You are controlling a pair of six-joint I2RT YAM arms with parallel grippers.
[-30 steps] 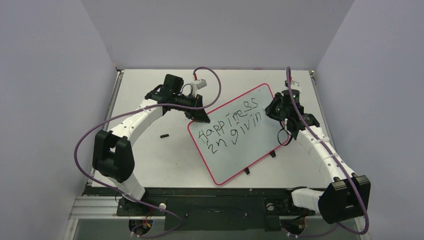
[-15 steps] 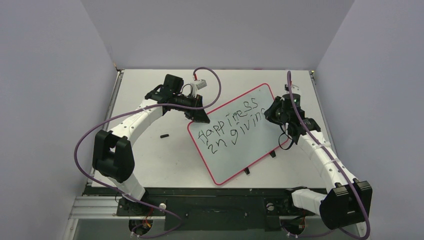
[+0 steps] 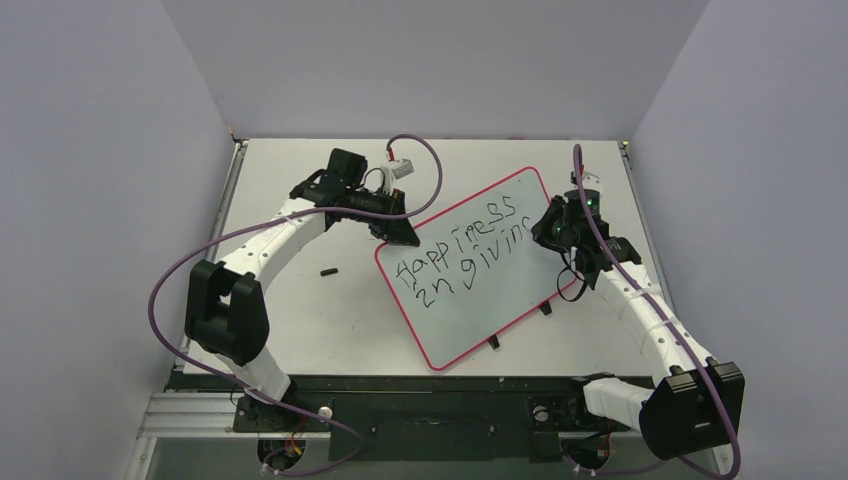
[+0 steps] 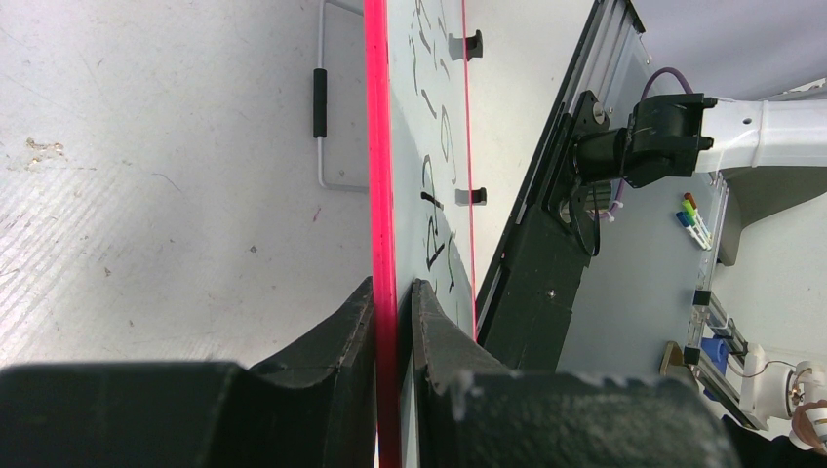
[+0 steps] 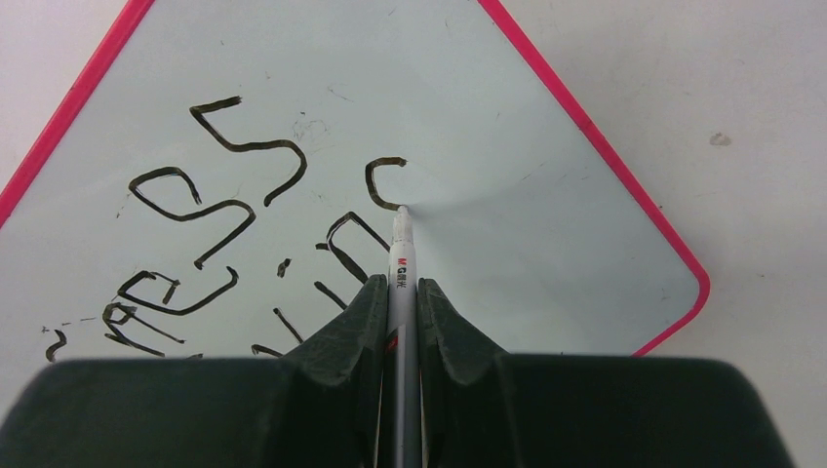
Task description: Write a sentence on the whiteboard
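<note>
The right end effector [image 5: 400,285] is squeezing the marker [image 5: 401,249] tight, its tip touching the whiteboard [image 5: 507,127] sitting on the counter [image 3: 300,320] at the last letter of the sentence [image 3: 458,250], so it should be pressing softly while the left end effector [image 4: 395,292] is pinching the whiteboard steady.

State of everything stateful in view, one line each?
Large white red-rimmed whiteboard: edge clamped by left pincer.
Black handwritten sentence: unfinished, last letter half drawn.
White marker pen: uncapped, tip on board.
Left pincer: shut on whiteboard.
Right pincer: shut on marker pen.
Small black sleeve: fixed on the whiteboard's wire stand.
</note>
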